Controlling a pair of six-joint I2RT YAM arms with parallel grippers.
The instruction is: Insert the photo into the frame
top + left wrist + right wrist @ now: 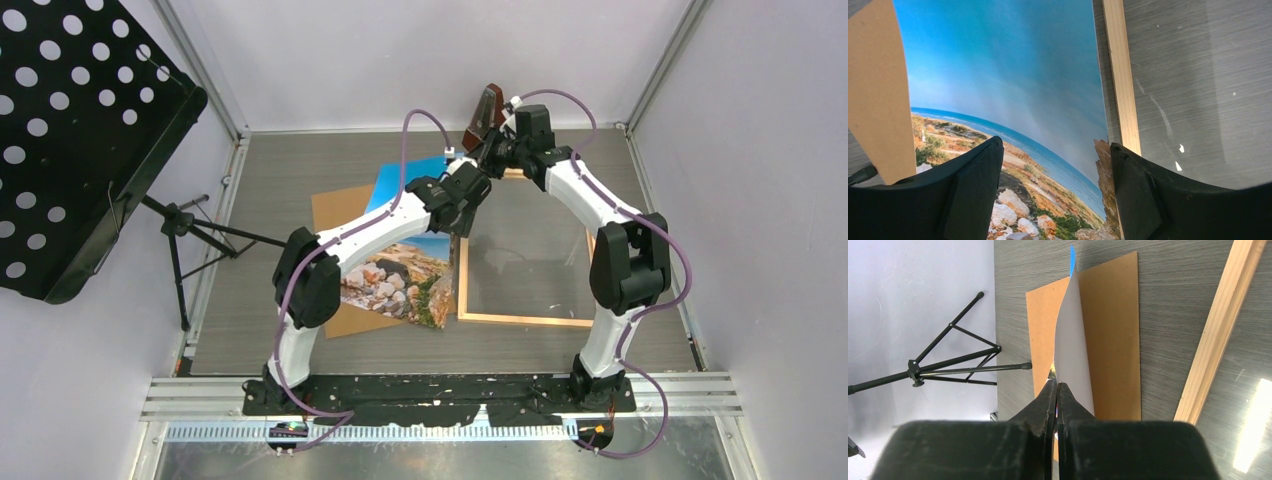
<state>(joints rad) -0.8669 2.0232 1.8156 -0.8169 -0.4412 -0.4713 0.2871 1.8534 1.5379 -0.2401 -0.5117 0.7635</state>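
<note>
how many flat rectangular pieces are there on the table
3. Plain brown backing board at left, blue-sky seaside print partly over it, thin light wooden frame at right. A clear sheet may lie inside the frame.

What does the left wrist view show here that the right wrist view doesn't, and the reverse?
Only the left wrist view: the printed side of the photo, with sky, sea and rocks, and the left gripper open near its edge. Only the right wrist view: the photo's white back, its edge pinched in the shut right gripper, and a black tripod stand. Both: the photo, the wooden frame and the brown backing board.
</note>
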